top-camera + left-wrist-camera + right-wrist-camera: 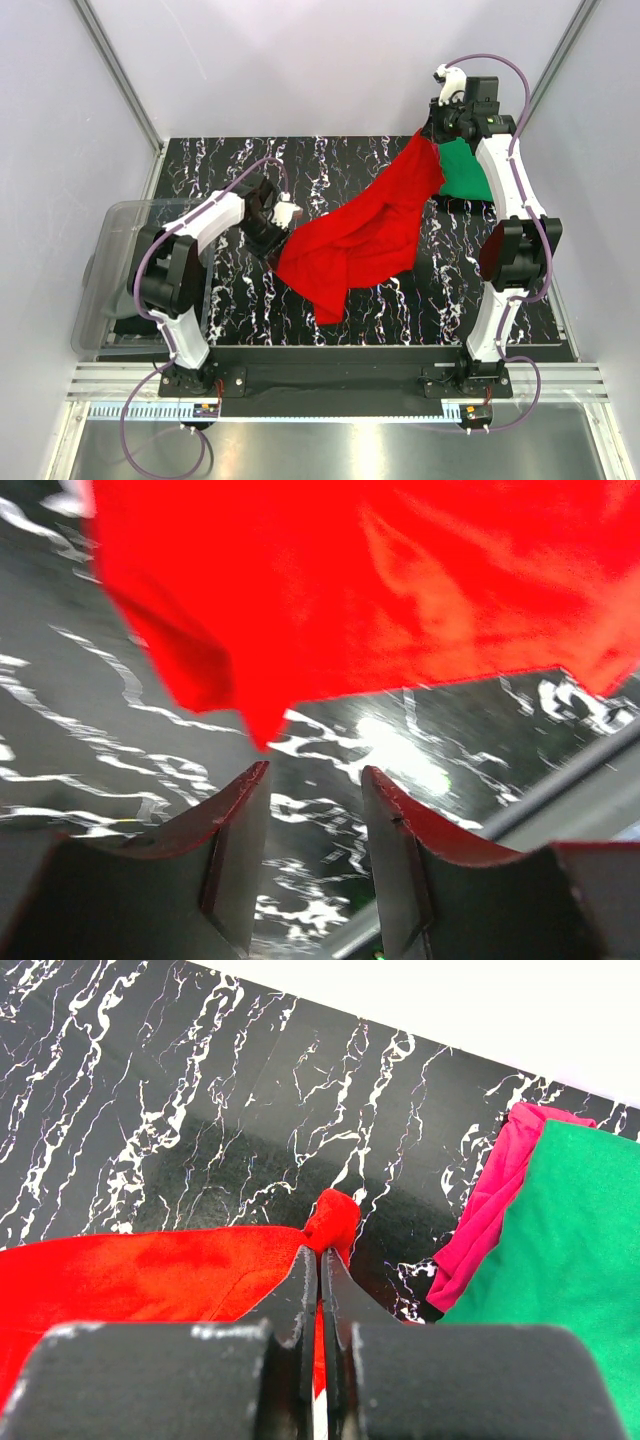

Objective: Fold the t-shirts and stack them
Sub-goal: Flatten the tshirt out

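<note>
The bright red t-shirt (368, 232) hangs stretched across the marbled table, from the far right down to the middle. My right gripper (432, 134) is shut on its far corner (332, 1220) and holds it above the table. My left gripper (275, 240) is open and empty at the shirt's left edge; red cloth (380, 590) hangs just beyond its fingertips (250, 780). The green t-shirt (463, 170) lies folded at the far right, under the right arm. It shows in the right wrist view (570, 1260) with the pink shirt (495, 1200) beneath it.
A clear plastic bin (112, 270) stands on the table's left end beside the left arm. The black marbled table (230, 170) ends at a metal rail (330, 380) in front. White walls close in the back and sides.
</note>
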